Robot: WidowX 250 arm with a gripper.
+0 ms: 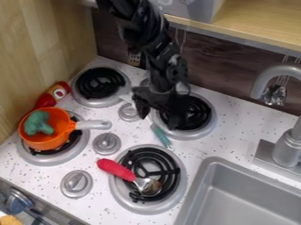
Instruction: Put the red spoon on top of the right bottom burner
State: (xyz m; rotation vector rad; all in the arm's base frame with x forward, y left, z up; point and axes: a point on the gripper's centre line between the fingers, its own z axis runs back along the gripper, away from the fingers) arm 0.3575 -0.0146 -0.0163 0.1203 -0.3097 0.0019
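The black gripper (pixel 157 119) hangs over the upper right burner (pixel 203 127), at its left side, with its two fingers apart and open. Down and to the left of it, the red-handled spoon (pixel 117 169) lies across the lower right burner (pixel 178 186). Its red handle extends past the burner's upper-left edge, and its metal bowl rests on the black coils. No part of the gripper touches this spoon.
A teal-handled utensil (pixel 162 137) lies just below the gripper. An orange pan (pixel 54 139) holding green broccoli (pixel 38 122) sits on the lower left burner, beside a red bottle (pixel 52 95). The sink (pixel 206 178) and faucet (pixel 286 147) are at the right.
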